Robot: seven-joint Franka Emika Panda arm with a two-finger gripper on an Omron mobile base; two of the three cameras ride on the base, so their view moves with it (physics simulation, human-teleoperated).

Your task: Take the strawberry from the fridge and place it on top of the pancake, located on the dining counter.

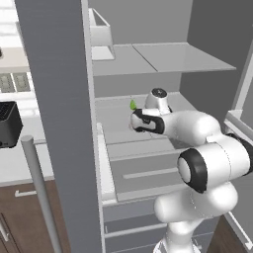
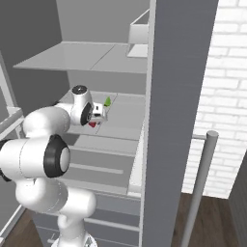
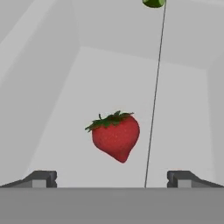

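The strawberry (image 3: 115, 137), red with a green leafy top, lies on a pale grey shelf (image 3: 179, 113) inside the open fridge (image 1: 59, 99). In the hand view it sits centred just beyond my gripper (image 3: 112, 179), whose two dark fingertips (image 3: 41, 178) stand wide apart, open, with nothing between them. From the right base view the hand (image 2: 98, 114) reaches over the middle shelf with a bit of the red strawberry (image 2: 92, 124) just under it. In the left base view the arm's wrist (image 1: 147, 122) hangs over the same shelf. The pancake and dining counter are out of view.
A small green object (image 1: 133, 105) sits on the shelf behind the strawberry. A white bin (image 1: 101, 32) is fixed to the inside of the fridge door, beside the upper shelf. The fridge door (image 2: 171, 120) with its bar handle (image 2: 202, 183) stands open to the right. A dark appliance (image 1: 9, 123) sits on the left counter.
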